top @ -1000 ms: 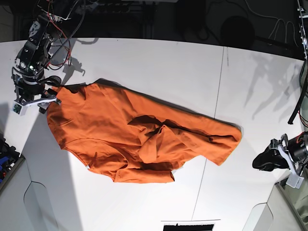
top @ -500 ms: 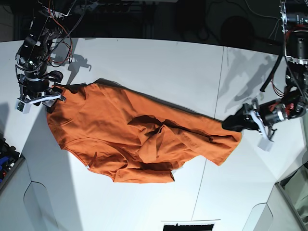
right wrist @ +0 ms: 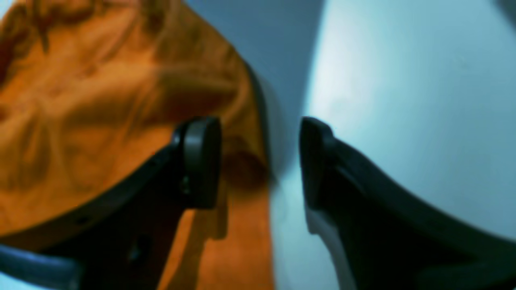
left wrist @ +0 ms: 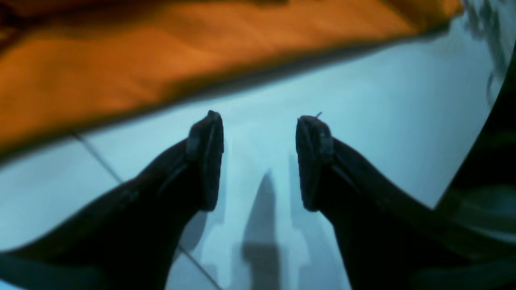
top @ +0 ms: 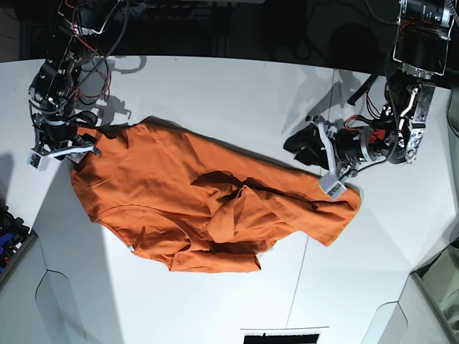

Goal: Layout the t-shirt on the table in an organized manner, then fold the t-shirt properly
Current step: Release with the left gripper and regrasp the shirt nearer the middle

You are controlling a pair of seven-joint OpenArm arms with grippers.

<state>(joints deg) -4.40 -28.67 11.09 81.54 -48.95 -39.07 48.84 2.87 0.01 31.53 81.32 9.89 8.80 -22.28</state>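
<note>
The orange t-shirt (top: 208,197) lies crumpled on the white table (top: 229,93), with folds bunched in its middle. My right gripper (top: 80,143) is at the shirt's far-left corner. In the right wrist view this gripper (right wrist: 260,121) is open, one finger over the t-shirt (right wrist: 100,104) and the other over bare table, with the cloth's edge between them. My left gripper (top: 300,147) hovers just beyond the shirt's upper right edge. Seen from the left wrist, it (left wrist: 258,121) is open over the table (left wrist: 363,121), and the t-shirt (left wrist: 161,60) lies just ahead of the fingertips.
A thin dark seam (top: 315,208) crosses the tabletop on the right. A bin with blue items (top: 8,236) sits at the left edge. Cables hang behind the table's far edge. A dark object (top: 280,337) lies at the near edge.
My left arm has swung in from the table's right edge, up and leftward, to the shirt's upper right edge. My right gripper has shifted only slightly at the left corner.
</note>
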